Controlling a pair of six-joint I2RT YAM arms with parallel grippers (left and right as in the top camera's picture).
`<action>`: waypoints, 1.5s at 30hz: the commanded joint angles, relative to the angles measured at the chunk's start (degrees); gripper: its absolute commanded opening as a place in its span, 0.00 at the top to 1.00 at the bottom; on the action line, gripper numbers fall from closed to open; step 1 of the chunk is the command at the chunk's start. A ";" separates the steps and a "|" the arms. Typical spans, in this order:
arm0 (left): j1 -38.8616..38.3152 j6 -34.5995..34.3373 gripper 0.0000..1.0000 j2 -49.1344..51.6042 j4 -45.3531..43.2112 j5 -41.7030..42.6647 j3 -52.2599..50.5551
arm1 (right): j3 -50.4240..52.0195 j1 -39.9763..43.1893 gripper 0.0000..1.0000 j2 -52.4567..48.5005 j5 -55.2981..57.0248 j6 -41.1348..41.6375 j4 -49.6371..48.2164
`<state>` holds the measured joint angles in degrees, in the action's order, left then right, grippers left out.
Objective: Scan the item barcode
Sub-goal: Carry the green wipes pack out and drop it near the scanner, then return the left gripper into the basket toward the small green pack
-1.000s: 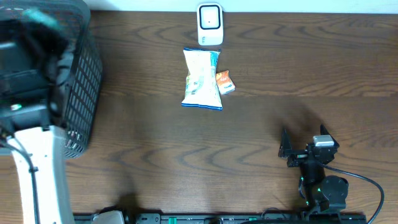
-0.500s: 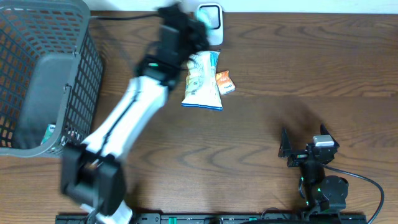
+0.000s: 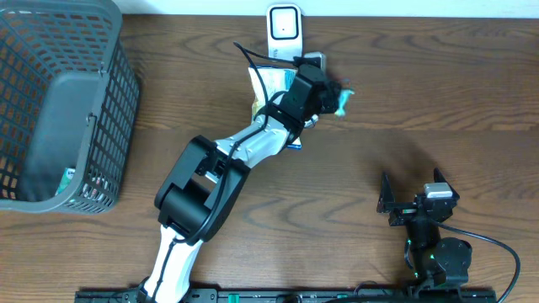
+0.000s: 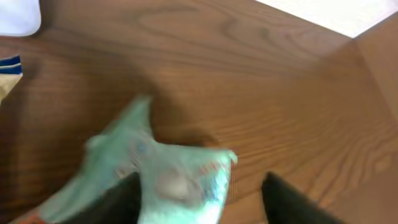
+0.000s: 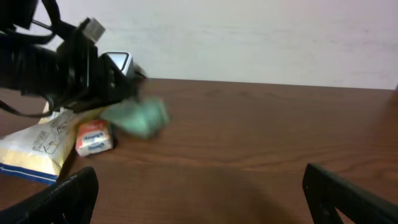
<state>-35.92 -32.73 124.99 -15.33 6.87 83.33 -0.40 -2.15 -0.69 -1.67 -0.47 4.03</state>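
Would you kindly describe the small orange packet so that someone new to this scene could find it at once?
Find the white scanner at the middle of the table's far edge; a large pale snack bag lies in front of it. The orange packet sits beside that bag, far smaller than it, and orange with a pale label, unlike the blurred green item.
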 commanded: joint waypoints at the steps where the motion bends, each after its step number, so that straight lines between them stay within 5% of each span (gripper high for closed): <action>1: 0.17 4.74 0.35 -1.05 -1.60 -0.42 0.66 | 0.07 0.24 0.01 0.31 0.02 -0.02 0.26; 11: 0.90 15.23 0.30 -16.04 3.43 -0.48 0.66 | 0.07 0.24 0.01 0.31 0.02 -0.02 0.28; 18: 6.21 21.16 0.30 -33.38 25.53 -17.03 0.66 | 0.07 0.24 0.01 0.31 0.02 -0.02 0.28; 22: 15.08 21.99 0.30 -42.80 33.07 -24.59 0.66 | 0.07 0.24 0.01 0.31 0.04 -0.02 0.26; 27: 31.43 19.67 0.30 -49.99 37.24 -24.46 0.66 | 0.07 0.24 0.01 0.31 0.02 -0.02 0.26; 33: 52.72 19.54 0.30 -50.77 40.59 -21.31 0.66 | 0.07 0.24 0.01 0.31 0.04 -0.02 0.26; 39: 65.94 16.17 0.30 -44.81 51.67 -20.79 0.63 | 0.07 0.24 0.01 0.31 0.04 -0.02 0.26; 45: 68.72 16.13 0.02 -35.80 58.27 -13.86 0.63 | 0.07 0.24 0.01 0.31 0.02 -0.02 0.26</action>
<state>32.47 -16.14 85.41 41.71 -11.75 83.59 -0.40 -2.15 -0.69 -1.65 -0.45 4.03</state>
